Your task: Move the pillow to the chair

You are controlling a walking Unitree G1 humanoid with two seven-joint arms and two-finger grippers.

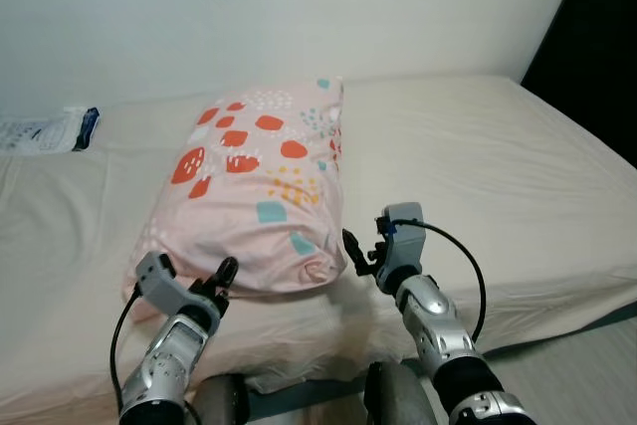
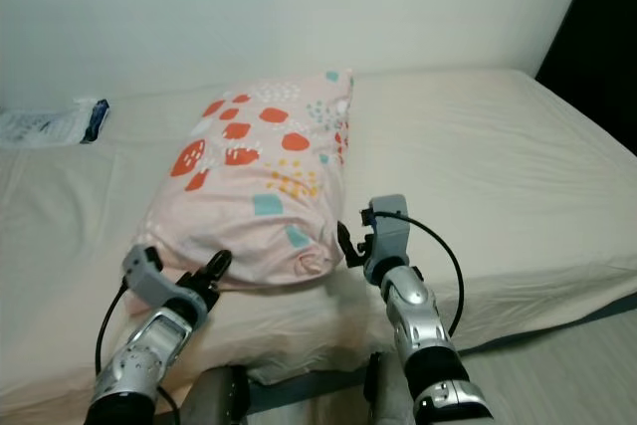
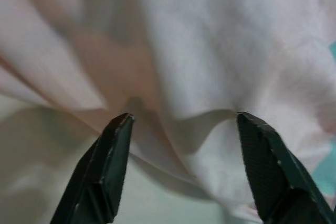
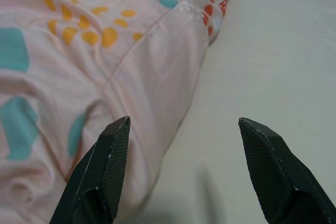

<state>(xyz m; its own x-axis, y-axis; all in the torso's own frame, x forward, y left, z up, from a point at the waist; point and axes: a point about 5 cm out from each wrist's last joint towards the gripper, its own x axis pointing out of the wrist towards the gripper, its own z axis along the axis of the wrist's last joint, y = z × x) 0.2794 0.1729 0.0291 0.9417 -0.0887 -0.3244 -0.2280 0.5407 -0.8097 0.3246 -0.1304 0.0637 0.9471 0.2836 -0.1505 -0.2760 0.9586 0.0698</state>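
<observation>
Pink cotton pillow with red, teal and yellow prints lies on the beige bed, long axis running away from us. Our left gripper and right gripper, fingers apart, flank its near end, both close.
</observation>
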